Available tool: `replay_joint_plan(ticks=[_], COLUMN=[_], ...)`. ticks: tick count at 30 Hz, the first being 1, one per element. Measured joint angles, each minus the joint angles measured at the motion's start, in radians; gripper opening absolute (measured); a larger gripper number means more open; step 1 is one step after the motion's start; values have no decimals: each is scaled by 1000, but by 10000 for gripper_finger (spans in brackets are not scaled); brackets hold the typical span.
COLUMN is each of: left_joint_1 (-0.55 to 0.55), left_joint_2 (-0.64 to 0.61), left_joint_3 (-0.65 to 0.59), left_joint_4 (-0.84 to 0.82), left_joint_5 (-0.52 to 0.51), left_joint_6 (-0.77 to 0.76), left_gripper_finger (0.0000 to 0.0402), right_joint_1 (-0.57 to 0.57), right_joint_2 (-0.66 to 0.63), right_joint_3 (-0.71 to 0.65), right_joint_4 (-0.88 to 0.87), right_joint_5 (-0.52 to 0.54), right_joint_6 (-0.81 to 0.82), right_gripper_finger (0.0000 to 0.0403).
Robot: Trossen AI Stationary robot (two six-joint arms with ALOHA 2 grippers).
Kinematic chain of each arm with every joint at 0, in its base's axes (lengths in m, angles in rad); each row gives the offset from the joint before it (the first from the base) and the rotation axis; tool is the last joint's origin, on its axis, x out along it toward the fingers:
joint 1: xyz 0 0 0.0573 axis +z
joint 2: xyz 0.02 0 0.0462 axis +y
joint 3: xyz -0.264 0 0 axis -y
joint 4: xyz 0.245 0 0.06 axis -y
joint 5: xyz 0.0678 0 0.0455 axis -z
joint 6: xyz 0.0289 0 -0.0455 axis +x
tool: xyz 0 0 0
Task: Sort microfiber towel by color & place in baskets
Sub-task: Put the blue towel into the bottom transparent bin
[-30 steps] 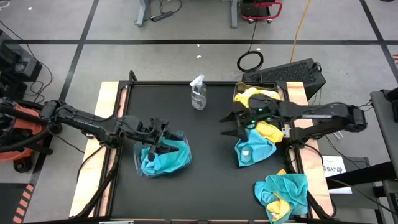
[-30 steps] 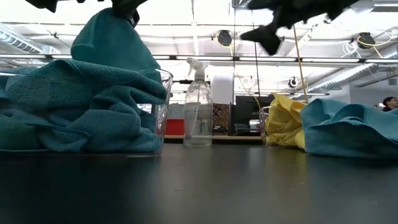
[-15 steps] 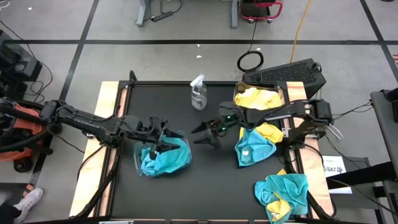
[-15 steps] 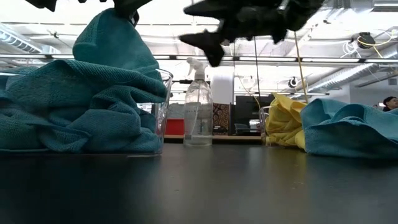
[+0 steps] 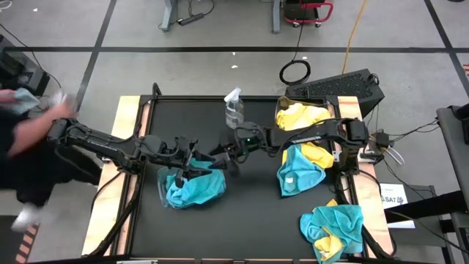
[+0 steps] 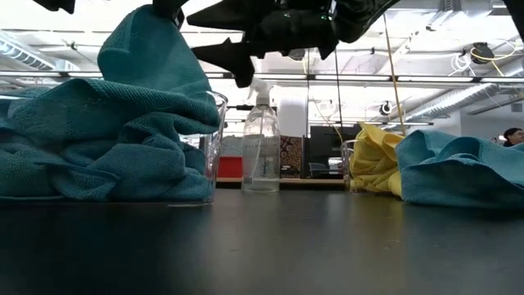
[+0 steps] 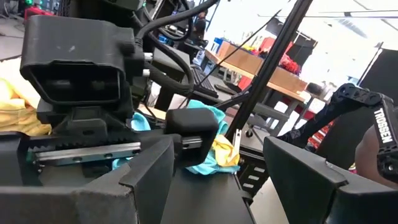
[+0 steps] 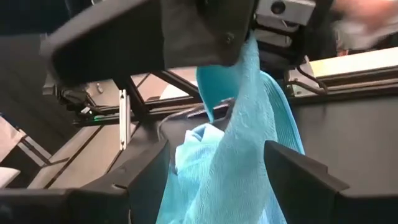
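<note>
A clear basket (image 5: 167, 196) at the table's left holds teal microfiber towels (image 5: 192, 188). One teal towel (image 6: 151, 57) rises from it in a peak up to my left gripper (image 5: 192, 156). The left wrist view shows that gripper's fingers wide apart with nothing between them. My right gripper (image 5: 218, 157) reaches across from the right, open and level. Its fingers stand on either side of the raised towel (image 8: 249, 143); I cannot tell whether they touch it. A second basket (image 5: 281, 110) at the far right holds yellow towels (image 5: 300, 116). My left gripper has the teal towel's top tip (image 8: 241, 55) clinging under one finger; what catches it does not show. The towel hangs from that finger, drawn up into a peak, and its lower part lies on the towels in the left basket.
A clear spray bottle (image 5: 233, 110) stands at the far middle. Teal and yellow towels (image 5: 299, 170) lie beside the right basket, and a mixed heap (image 5: 333, 229) lies at the near right corner. A person (image 5: 29, 139) moves at the table's left side.
My right gripper has gone from above the right-hand towels toward the table's left and a little down. It now stands in front of my left gripper, around the raised teal towel. A person has come into view at the left.
</note>
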Motion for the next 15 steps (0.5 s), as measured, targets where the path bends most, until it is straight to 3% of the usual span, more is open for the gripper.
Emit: replay_joint_plan(ticks=[9, 15], left_joint_1=[0, 0], left_joint_2=[0, 0], left_joint_3=[0, 0], left_joint_4=[32, 34], left_joint_5=[0, -1], left_joint_6=[22, 27], left_gripper_finger=[255, 255], right_joint_1=[4, 5], right_joint_2=[66, 101], right_joint_3=[17, 16], right_joint_4=[70, 95], right_joint_5=[53, 55], right_joint_6=[16, 51], right_gripper_finger=[246, 180])
